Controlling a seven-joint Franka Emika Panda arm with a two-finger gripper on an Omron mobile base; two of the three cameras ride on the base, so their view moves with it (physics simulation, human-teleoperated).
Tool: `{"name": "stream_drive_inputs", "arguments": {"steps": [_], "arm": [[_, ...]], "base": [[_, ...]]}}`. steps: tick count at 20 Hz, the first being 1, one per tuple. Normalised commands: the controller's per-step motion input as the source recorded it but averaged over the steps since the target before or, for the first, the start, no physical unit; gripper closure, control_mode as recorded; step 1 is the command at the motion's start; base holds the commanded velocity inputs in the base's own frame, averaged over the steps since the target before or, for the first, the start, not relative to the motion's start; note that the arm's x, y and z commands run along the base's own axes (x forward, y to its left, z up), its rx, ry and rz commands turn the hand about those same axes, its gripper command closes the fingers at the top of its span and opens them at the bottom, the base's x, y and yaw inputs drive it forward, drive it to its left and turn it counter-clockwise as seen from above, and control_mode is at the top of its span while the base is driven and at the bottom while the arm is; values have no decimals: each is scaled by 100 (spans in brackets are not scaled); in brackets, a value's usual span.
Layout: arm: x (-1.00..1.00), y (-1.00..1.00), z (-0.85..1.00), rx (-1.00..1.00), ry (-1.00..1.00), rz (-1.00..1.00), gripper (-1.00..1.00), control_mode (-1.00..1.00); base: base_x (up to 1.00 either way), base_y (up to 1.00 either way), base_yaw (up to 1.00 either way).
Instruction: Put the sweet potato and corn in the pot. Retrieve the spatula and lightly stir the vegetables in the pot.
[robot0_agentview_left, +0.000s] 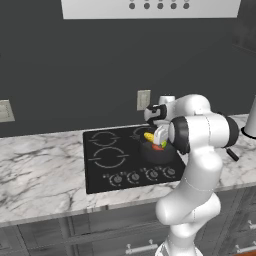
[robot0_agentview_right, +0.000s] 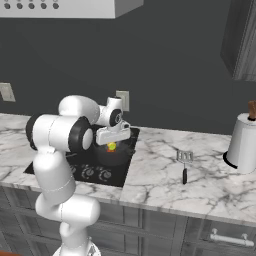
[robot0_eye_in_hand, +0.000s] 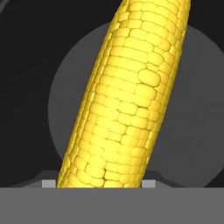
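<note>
Over the black cooktop (robot0_agentview_left: 127, 157) the white arm is folded tight, elbow bulging toward the camera, forearm reaching back so the gripper (robot0_agentview_left: 159, 141) points down above the pot (robot0_agentview_left: 158, 153). And the corn (robot0_eye_in_hand: 127, 94) is right there between the jaws, running lengthwise up the hand view, its yellow kernels in front of the pot's grey floor; the jaws are partly open and closed around the cob, holding it. From the left base view the cob's yellow end pokes out beside the gripper, with a bit of green and a spot of orange-red just under it at the pot's rim; whether that orange is the sweet potato I cannot tell for sure. The pot sits on the cooktop's right-hand burner, half hidden behind the arm's big joint. Out to the right on the marble tabletop (robot0_agentview_right: 165, 180) lies the spatula (robot0_agentview_right: 184, 164), well apart from the pot, handle toward the front edge. Farther right stands a white canister (robot0_agentview_right: 243, 144) near the wall.
</note>
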Motion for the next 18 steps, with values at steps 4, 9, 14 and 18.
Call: {"name": "stream_drive_inputs", "arguments": {"steps": [4,9,14,18], "arm": [[2,0,-3,-1,0,0,100,-100],[23,0,0,0,0,0,100,-100],[7,0,-1,0,0,0,100,-100],[0,0,0,0,0,0,100,-100]], "base": [[0,0,0],[0,0,0],[0,0,0],[0,0,0]]}}
